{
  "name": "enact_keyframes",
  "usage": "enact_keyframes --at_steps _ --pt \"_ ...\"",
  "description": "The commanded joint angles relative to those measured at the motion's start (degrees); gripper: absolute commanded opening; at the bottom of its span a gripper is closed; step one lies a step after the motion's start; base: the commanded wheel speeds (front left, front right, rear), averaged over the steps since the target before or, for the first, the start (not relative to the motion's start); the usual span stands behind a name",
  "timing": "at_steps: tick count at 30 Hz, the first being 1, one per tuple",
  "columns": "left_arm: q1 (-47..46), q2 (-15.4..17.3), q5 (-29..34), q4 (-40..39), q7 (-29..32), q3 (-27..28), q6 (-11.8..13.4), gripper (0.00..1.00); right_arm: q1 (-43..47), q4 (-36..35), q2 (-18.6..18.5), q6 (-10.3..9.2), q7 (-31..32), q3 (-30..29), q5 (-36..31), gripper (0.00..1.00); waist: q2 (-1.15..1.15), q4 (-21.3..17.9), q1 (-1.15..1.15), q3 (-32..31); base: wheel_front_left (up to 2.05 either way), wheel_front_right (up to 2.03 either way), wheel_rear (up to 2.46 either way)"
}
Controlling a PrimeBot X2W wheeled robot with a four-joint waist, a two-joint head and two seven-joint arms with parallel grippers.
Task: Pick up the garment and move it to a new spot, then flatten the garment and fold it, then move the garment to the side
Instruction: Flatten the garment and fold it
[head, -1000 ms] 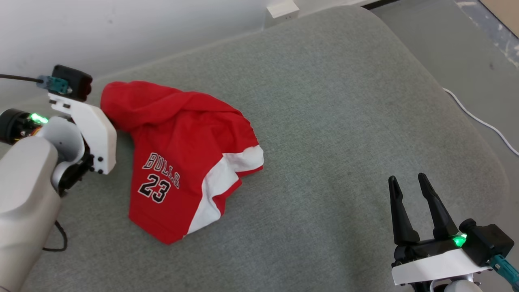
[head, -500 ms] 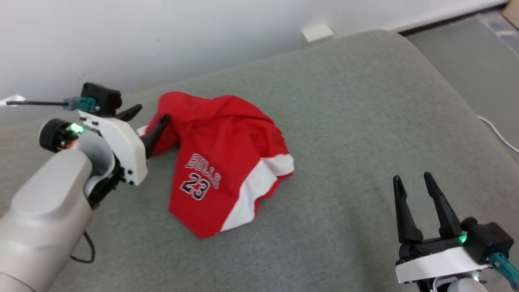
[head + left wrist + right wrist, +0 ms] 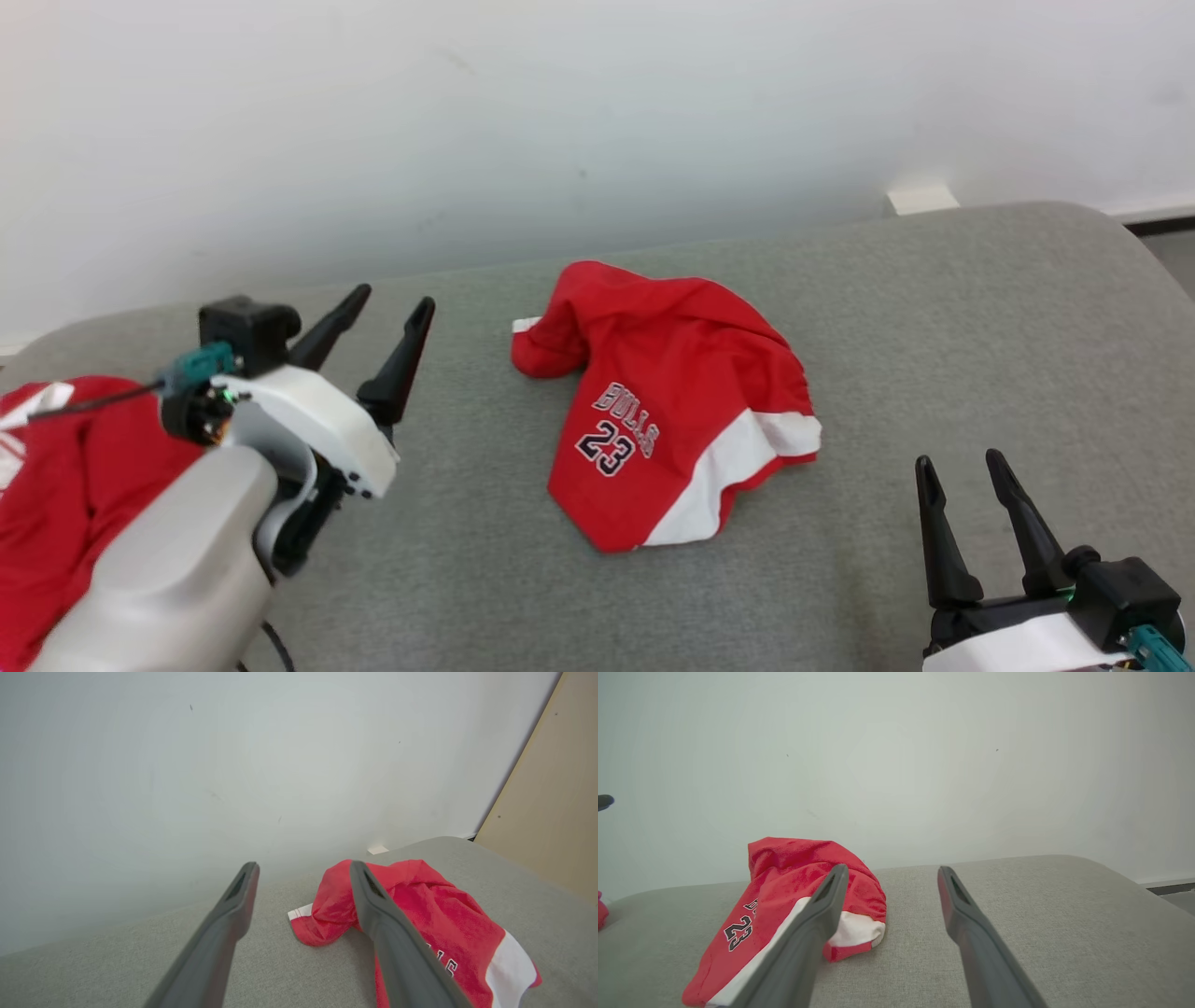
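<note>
Grey cushion [image 3: 934, 308] carries the red garment [image 3: 691, 345] crumpled at centre, just released: left gripper [image 3: 395, 297] at its 9 o'clock, fingers now spread and clear, right gripper [image 3: 960, 459] at 4 o'clock likewise open, so flattening looks next.

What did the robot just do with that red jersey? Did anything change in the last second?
The left gripper let go of the red jersey. It had been closed at the jersey's left edge, then opened and drew back to the left, and now stands apart from it. The view itself also swung, so the whole picture shifted. Unchanged: the jersey lies crumpled on the grey cushion, and the right gripper waits open and empty.
</note>
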Motion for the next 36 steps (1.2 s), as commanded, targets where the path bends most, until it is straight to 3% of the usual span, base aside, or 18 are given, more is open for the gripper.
enact_keyframes --at_steps 1,4,8,13,18,23,29,36 --pt "2.7 0.0 -0.8 -2.2 -0.8 1.2 1.5 1.00 0.9 -0.4 -0.2 -0.12 0.1 -0.2 -0.3 1.00 0.00 2.3 0.00 -1.1 0.00 0.00 0.00" --pt "7.7 0.0 0.6 -7.6 -1.5 3.9 5.4 1.00 1.3 -1.2 -0.2 -0.12 0.1 -0.7 -1.0 1.00 0.00 3.0 0.00 -0.7 0.00 0.00 0.00" --pt "17.2 -1.2 4.4 -17.3 -1.4 11.3 10.1 1.00 1.3 -3.7 -0.3 -0.12 0.1 -2.0 -1.8 1.00 0.00 3.5 0.00 -0.1 0.00 0.00 0.00" --pt "27.0 -4.0 7.4 -23.0 -1.4 17.0 11.2 1.00 2.2 -5.6 -0.5 -0.12 0.1 -3.1 -2.2 1.00 0.00 3.8 0.00 -0.3 0.00 0.00 0.00" --pt "35.0 -8.2 10.5 -25.1 -1.4 20.8 10.2 1.00 2.6 -6.6 -0.8 -0.12 0.1 -3.3 -2.4 1.00 0.00 3.5 0.00 -0.1 0.00 0.00 0.00" --pt "36.1 -10.7 13.5 -24.0 -1.4 21.8 7.8 1.00 2.6 -6.5 -0.7 -0.12 0.1 -3.0 -2.6 1.00 0.00 3.0 0.00 0.3 0.00 0.00 0.00" --pt "33.9 -12.3 14.2 -19.6 0.9 17.4 3.7 1.00 1.6 -5.7 -0.7 -0.13 0.1 -2.3 -2.4 1.00 0.00 1.5 0.00 0.2 0.00 0.00 0.00" --pt "30.4 -13.7 14.6 -14.3 6.9 13.4 1.6 1.00 0.3 -6.0 -0.4 -0.13 0.1 -2.2 -2.2 1.00 0.00 -2.4 0.00 2.0 0.00 0.00 0.00"
